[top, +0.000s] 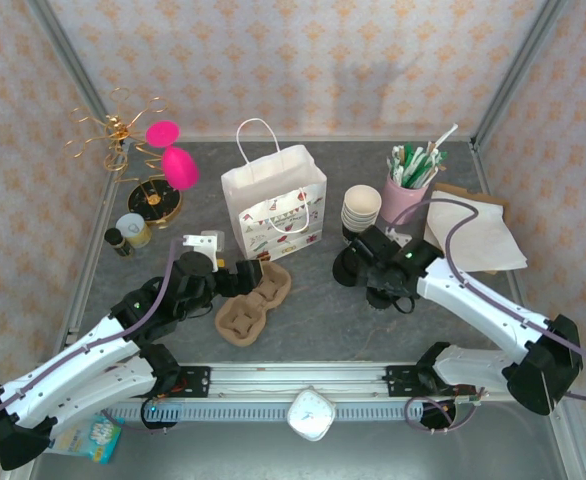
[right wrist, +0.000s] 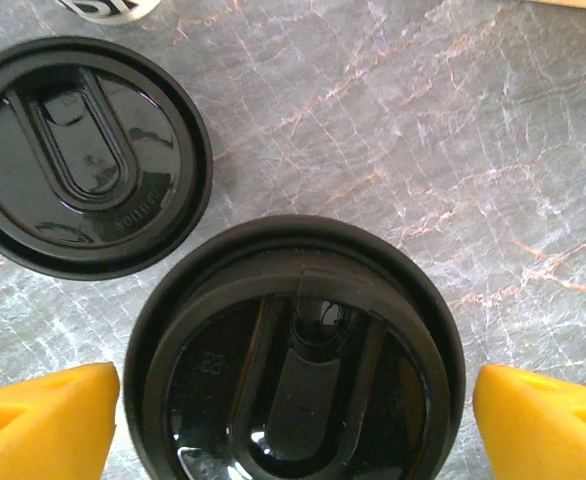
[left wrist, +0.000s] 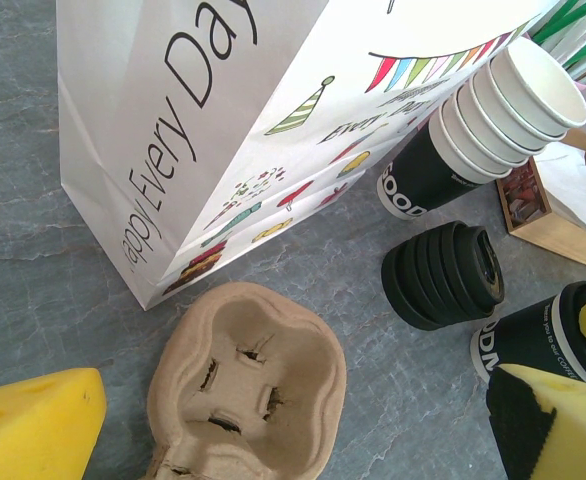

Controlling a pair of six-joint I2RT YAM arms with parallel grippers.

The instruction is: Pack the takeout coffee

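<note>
The takeout coffee [right wrist: 298, 375] stands upright on the grey table, its round black lid seen from straight above. My right gripper [right wrist: 298, 425] is open astride it, a yellow pad [right wrist: 43, 425] on each side with a thin gap to the lid's rim. From the left wrist view the same cup [left wrist: 533, 335] shows a dark printed side. My left gripper [left wrist: 293, 440] is open over a brown pulp cup carrier [left wrist: 248, 385], holding nothing. In the top view the right gripper [top: 378, 275] is right of centre and the left gripper [top: 241, 282] is by the carrier [top: 253, 305].
A white printed paper bag [top: 273, 205] stands upright behind the carrier. A stack of lidless cups [top: 361, 208] and a pile of black lids [left wrist: 443, 275] lie close to the coffee. A pink cup of straws [top: 406, 195] and napkins [top: 478, 240] are at the right.
</note>
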